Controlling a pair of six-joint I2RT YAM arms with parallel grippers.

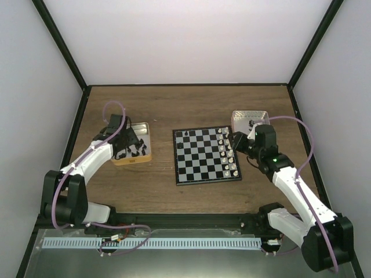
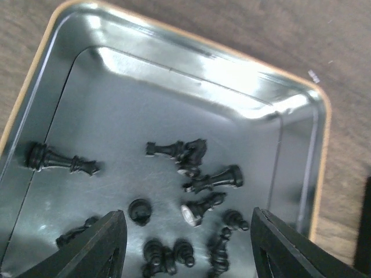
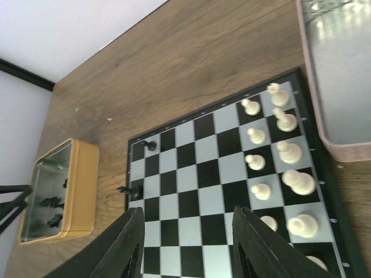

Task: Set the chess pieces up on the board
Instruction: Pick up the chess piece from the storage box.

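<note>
I see small glossy black pieces [image 2: 200, 182] lying toppled in the gold-rimmed tin [image 2: 174, 52], below my left gripper [image 2: 188, 217], jaws spread and empty. Two more sit on the checkered board [image 3: 191, 191]; my right gripper [image 3: 188, 214] hangs over it, jaws spread, empty.

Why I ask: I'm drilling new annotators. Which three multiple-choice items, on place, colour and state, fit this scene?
1. Most black chess pieces lie: A on a plate; B in the gold-rimmed tin; C in a bowl.
2. The chessmen lining the right side of the board are: A red; B black; C white.
3. The left arm's jaws are: A shut on a pawn; B open above the tin; C out of view.
Key: B, they litter its floor; C, they are pale; B, nothing sits between them.
</note>
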